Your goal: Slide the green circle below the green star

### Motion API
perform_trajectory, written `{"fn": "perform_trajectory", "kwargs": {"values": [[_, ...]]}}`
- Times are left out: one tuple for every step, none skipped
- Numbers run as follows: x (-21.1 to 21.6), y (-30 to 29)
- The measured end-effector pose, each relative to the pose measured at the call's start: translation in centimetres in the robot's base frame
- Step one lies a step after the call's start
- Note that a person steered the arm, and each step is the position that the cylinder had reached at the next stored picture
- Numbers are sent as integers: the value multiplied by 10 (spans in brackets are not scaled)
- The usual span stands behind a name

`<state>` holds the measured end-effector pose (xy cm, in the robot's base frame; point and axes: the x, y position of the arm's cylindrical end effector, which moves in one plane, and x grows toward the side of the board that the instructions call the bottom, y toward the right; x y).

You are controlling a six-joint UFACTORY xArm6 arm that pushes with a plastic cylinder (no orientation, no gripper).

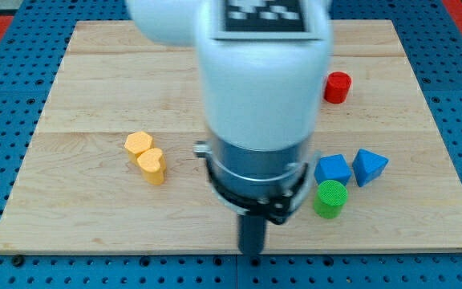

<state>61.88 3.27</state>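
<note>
The green circle (330,198) lies at the view's lower right of the wooden board (95,88), just below a blue block (333,169). No green star shows; the arm's white body (259,72) hides the middle of the board. My tip (252,254) is at the board's bottom edge, left of and slightly below the green circle, and apart from it.
A blue triangular block (369,166) sits right of the other blue block. A red cylinder (337,87) stands at the upper right. A yellow hexagon (139,144) and a yellow heart (151,165) touch each other at the left.
</note>
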Motion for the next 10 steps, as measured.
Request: {"fn": "perform_trajectory", "kwargs": {"values": [[0, 75], [-1, 130], [-12, 134], [-31, 134], [-38, 133], [-38, 113], [-49, 93], [-68, 76], [-71, 49], [-64, 28]]}}
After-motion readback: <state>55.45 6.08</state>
